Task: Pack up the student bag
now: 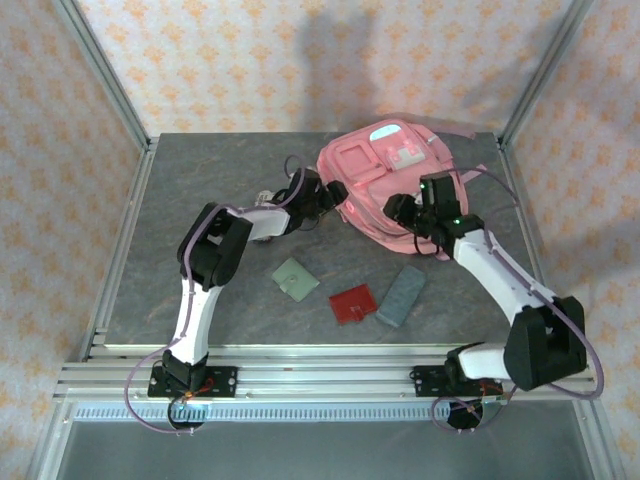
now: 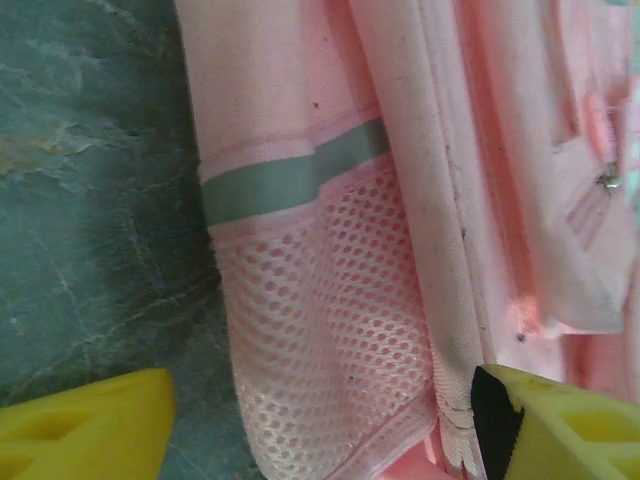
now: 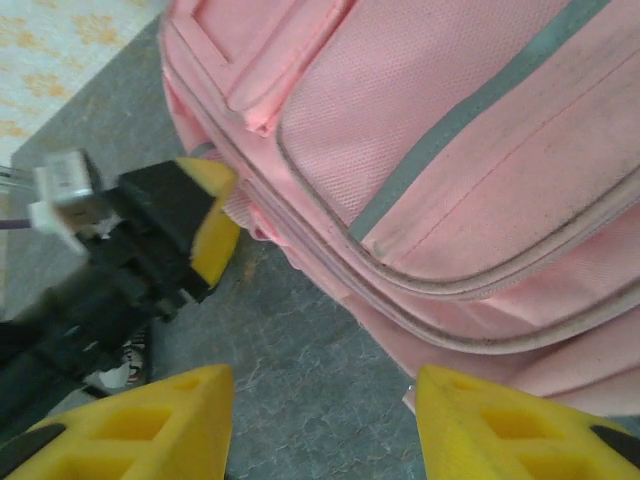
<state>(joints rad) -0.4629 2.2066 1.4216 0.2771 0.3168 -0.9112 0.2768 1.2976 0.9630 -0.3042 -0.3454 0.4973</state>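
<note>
While our left and right jaws stand spread and empty beside the bag [image 1: 370,180], which lies on the surface [image 1: 200,180], we risk pinching its mesh pocket [image 2: 330,320] and dragging it, not opening it.

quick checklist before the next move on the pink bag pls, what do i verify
1. Left gripper free: ok. It is open, with the mesh side pocket between its fingers, unpinched.
2. Right gripper free: ok. It is open at the bag.
3. Student bag open for packing: not ok. The zips facing the right wrist camera look shut.
4. Items waiting: ok. The green square, red square and grey pouch lie loose between the arms.
5. Room between grippers: cannot tell. A left finger sits close ahead of the right gripper.
</note>
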